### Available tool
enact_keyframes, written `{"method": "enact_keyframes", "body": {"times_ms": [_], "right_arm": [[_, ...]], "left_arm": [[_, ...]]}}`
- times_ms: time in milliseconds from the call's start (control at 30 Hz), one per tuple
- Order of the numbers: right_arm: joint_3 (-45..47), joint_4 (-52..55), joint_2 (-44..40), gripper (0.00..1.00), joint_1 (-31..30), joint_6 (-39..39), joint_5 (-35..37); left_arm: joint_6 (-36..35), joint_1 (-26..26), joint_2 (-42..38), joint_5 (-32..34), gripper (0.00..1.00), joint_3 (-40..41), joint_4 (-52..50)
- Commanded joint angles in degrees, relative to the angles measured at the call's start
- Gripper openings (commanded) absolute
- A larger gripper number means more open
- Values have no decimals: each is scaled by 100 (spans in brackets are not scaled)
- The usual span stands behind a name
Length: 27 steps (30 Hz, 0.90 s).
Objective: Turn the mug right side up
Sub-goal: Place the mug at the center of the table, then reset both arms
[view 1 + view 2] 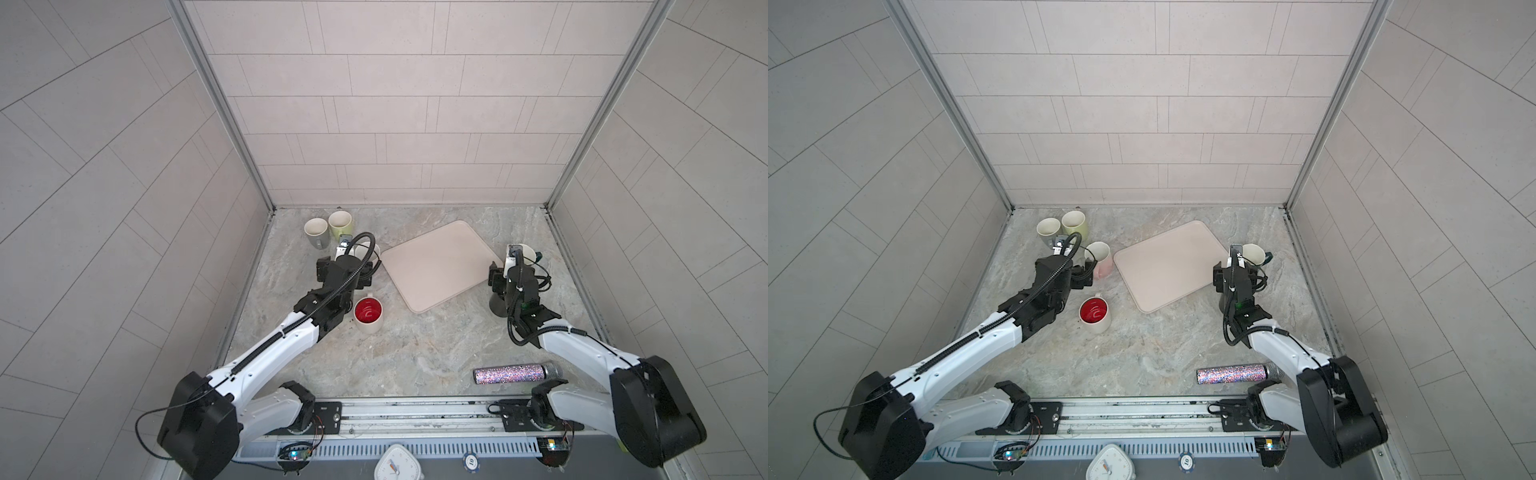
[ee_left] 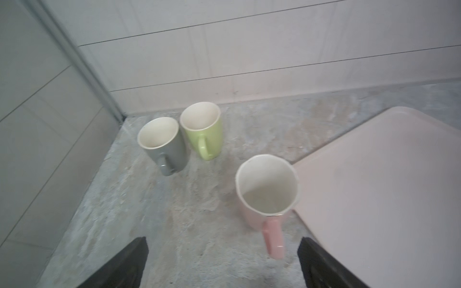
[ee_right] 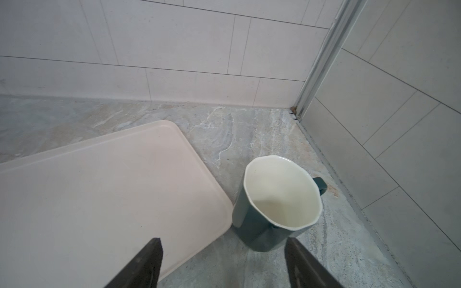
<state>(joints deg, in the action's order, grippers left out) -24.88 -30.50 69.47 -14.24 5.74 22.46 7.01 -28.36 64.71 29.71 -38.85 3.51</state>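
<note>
Glitter tube (image 1: 509,372) nearest on marbled tabletop (image 1: 415,345). Left gripper (image 2: 223,249) wide open, empty; pink mug (image 2: 267,184) upright just ahead, beside tray (image 2: 374,187). Right gripper (image 3: 224,246) open, empty; teal mug (image 3: 282,192) upright at tray's corner. Tiled walls (image 1: 415,104) behind and both sides

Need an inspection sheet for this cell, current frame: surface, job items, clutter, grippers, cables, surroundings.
Surface: marble-look tabletop, no spill seen.
Job's things: five mugs, all mouth up: pink mug, teal mug, grey mug, green mug, red-lined mug. None inverted.
Clutter: bare tray between pink and teal mugs; glitter microphone lying near the front; clock and poker chip beyond the front rail.
Grippers: left gripper open, empty, facing pink mug; right gripper open, empty, facing teal mug.
Cables: black conduit along left arm, looping at the wrist; cable loops on right arm.
Surroundings: tiled walls on three sides.
</note>
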Motion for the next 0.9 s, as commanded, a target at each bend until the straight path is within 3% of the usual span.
{"method": "enact_keyframes", "body": {"times_ms": [0, 133, 300, 367, 500, 567, 667, 700, 867], "right_arm": [[260, -1525, 289, 84, 279, -500, 351], [534, -1288, 154, 84, 633, -210, 140], [595, -1175, 284, 84, 772, -171, 139], [650, -1608, 737, 84, 780, -100, 361], [726, -2677, 1547, 85, 800, -233, 393], [576, -2569, 1759, 85, 815, -313, 210], [428, -2419, 1990, 85, 826, -209, 208], [521, -2854, 2149, 86, 826, -346, 173], [458, -2657, 2110, 88, 818, -383, 58]], "left_arm": [[-382, 593, 127, 742, 100, 663, 1380], [-664, 938, 215, 679, 100, 1162, 2125], [-584, 1421, 576, 105, 100, 1434, 2863], [-659, 1585, 919, -199, 100, 1498, 3295], [-631, 1777, 1309, -709, 100, 1381, 3153], [-633, 1891, 1703, -700, 100, 1364, 3531], [-536, 2003, 1658, -859, 100, 1054, 2745], [-510, 2017, 1665, -890, 100, 1111, 2904], [-681, 2078, 1596, -841, 100, 1715, 4151]]}}
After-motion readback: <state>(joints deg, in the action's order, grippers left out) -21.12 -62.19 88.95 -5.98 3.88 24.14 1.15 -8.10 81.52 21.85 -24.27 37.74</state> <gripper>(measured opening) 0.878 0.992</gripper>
